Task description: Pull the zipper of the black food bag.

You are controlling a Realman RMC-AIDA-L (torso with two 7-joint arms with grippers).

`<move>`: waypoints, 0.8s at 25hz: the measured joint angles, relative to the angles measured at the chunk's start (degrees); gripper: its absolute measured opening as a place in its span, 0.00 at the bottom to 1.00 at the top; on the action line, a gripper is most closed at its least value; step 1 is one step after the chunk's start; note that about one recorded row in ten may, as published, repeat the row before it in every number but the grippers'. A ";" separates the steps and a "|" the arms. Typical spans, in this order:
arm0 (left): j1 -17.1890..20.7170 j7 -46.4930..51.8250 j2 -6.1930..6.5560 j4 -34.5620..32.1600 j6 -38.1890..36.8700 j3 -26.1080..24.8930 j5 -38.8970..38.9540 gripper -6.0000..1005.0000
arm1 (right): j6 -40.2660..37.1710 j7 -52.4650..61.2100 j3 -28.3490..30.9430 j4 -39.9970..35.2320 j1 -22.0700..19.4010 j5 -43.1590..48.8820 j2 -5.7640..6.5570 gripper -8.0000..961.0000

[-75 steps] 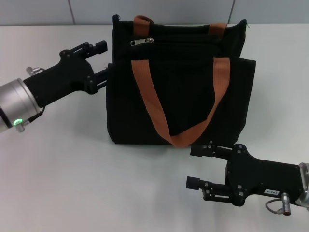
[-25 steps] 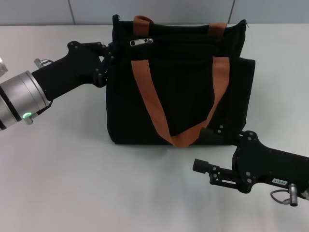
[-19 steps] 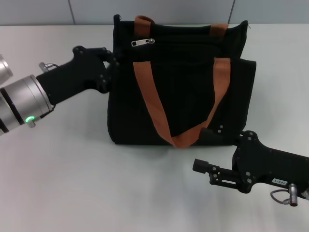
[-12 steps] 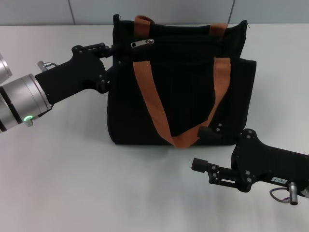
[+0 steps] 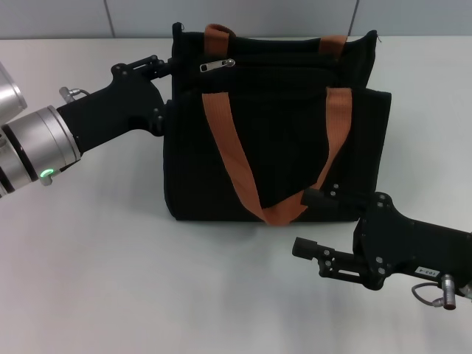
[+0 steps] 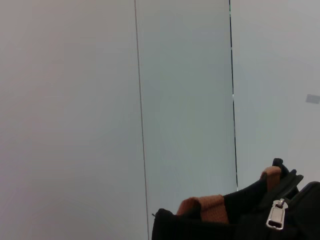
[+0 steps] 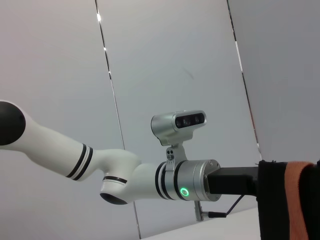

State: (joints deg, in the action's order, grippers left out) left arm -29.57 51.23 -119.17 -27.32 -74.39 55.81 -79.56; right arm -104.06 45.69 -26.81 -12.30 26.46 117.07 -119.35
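Observation:
The black food bag (image 5: 284,140) stands upright on the white table (image 5: 110,258), with two orange-brown strap handles (image 5: 228,155). The silver zipper pull (image 5: 217,65) lies at the left end of the top zip track. My left gripper (image 5: 167,94) is open at the bag's upper left corner, its upper finger level with the zip track just left of the pull. In the left wrist view, the zipper pull (image 6: 275,215) and the bag's top edge (image 6: 200,227) show close by. My right gripper (image 5: 306,221) is open at the bag's lower right front; its upper finger is in front of the strap loop's right side, just above the bag's bottom edge.
A grey wall runs behind the table's far edge (image 5: 74,37). The right wrist view shows the bag's side (image 7: 270,200), an orange strap (image 7: 302,200) and my left arm (image 7: 150,180) beyond it.
My left gripper has moved slightly in at the bag's upper left corner. My right gripper has shifted right and closer to the bag's bottom edge.

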 joint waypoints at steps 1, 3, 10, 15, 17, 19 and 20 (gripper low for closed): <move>-0.06 0.00 -0.01 -0.03 0.01 0.00 0.00 0.52 | 0.00 0.00 0.00 0.00 0.00 -0.05 0.00 0.74; -0.20 0.04 -0.01 -0.08 0.02 -0.13 0.01 0.53 | 0.00 0.00 0.00 0.00 -0.04 -0.10 0.00 0.74; -0.62 0.06 -0.01 -0.31 -0.06 -0.01 0.02 0.47 | 0.00 0.01 0.00 0.00 -0.21 -0.65 -0.09 0.74; -0.75 0.06 -0.01 -0.63 -0.38 -0.33 0.03 0.30 | 0.00 0.01 0.00 0.00 -0.50 -1.06 -0.09 0.74; -0.76 0.06 -0.01 -0.75 -0.50 -0.23 0.39 0.21 | 0.00 0.01 -0.01 0.16 -0.58 -1.89 -0.09 0.74; -0.76 0.11 -0.01 -0.75 -0.58 0.07 2.18 0.13 | -0.34 0.34 0.00 0.40 -1.02 -4.13 -0.09 0.74; -0.76 0.11 -0.01 -0.75 -0.58 0.07 2.18 0.09 | -0.34 0.34 0.00 0.40 -1.02 -4.13 -0.09 0.74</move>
State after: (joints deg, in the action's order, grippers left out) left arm -30.33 51.34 -119.18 -28.07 -74.97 55.88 -77.38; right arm -104.41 46.03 -26.81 -11.91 25.44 112.94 -119.45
